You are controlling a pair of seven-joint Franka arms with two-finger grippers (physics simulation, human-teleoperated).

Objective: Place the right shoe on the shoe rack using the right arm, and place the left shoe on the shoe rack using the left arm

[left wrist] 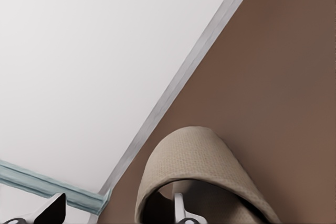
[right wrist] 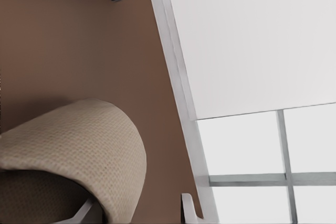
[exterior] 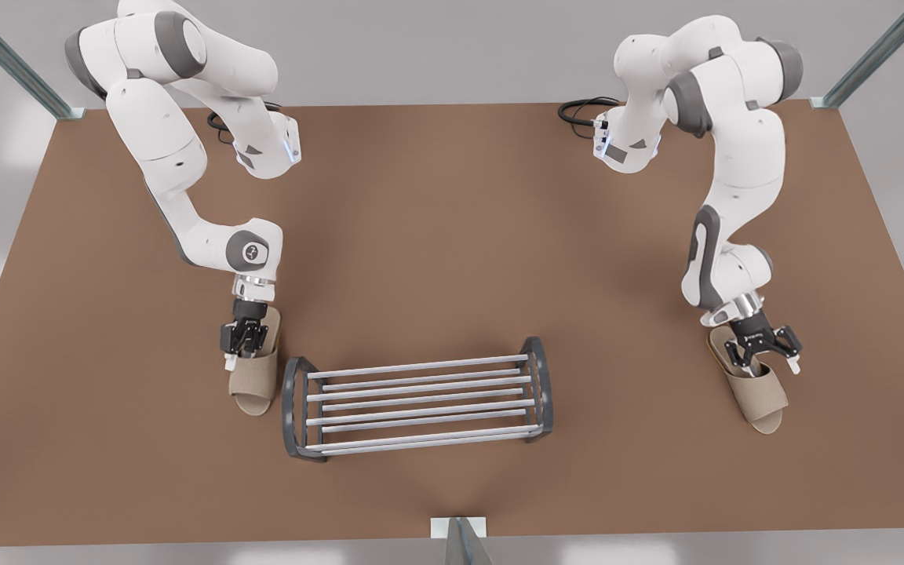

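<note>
While the shoe rack (exterior: 419,396) stands mid-bench (exterior: 452,196), the right shoe (exterior: 254,384) lies just beside one end and the left shoe (exterior: 762,396) well apart. Both shoes' straps are straddled by the right gripper (exterior: 242,349) and left gripper (exterior: 770,357), jaws wide.

Beige woven slippers (exterior: 256,377), grey-and-silver shoe rack (exterior: 418,396), brown table (exterior: 452,235)

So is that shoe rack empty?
Empty: the shoe rack has bare bars; the right slipper and the left slipper lie on the table beyond its ends.
</note>
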